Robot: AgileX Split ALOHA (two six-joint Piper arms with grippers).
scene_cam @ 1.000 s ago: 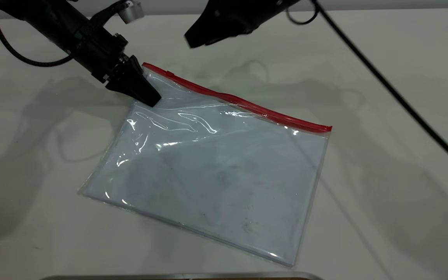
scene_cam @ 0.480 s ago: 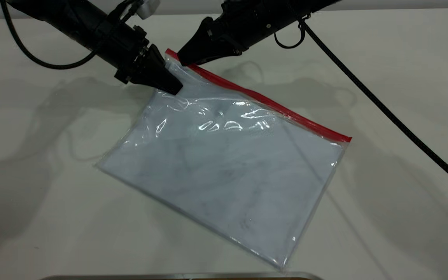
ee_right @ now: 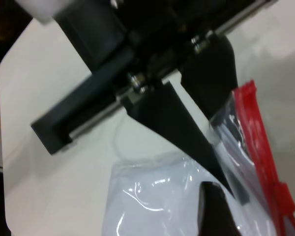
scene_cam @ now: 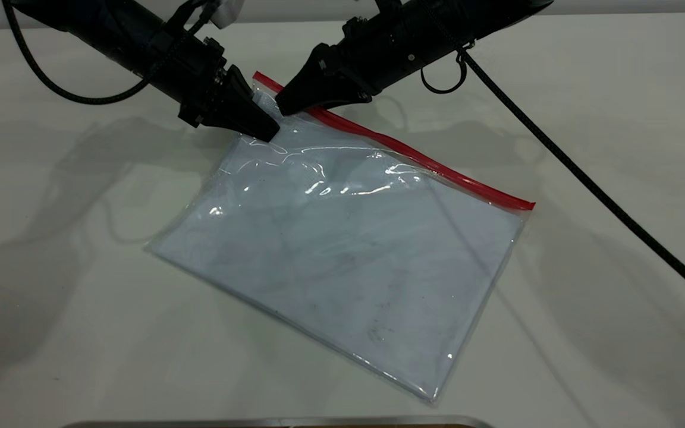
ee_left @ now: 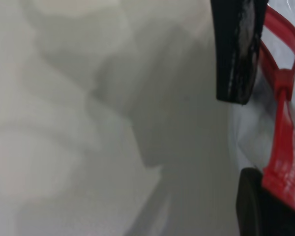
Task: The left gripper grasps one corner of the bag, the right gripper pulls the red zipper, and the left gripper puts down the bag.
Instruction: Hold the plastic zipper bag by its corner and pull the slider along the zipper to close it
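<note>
The bag, a clear pouch with white paper inside, lies slanted on the white table with its far left corner lifted. The red zipper runs along its far edge. My left gripper is shut on that lifted corner, just below the zipper's end. My right gripper is right beside it, its tip at the zipper's left end. In the left wrist view one right finger stands beside the red slider tab, apart from it, pad bare. In the right wrist view the slider tab lies beside my finger.
The right arm's long black cable slants over the table's right side. A metal edge runs along the near edge of the table. Bare table lies left and right of the bag.
The left gripper has carried the bag's corner right and farther back. The right gripper has come down from above to the zipper's left end.
</note>
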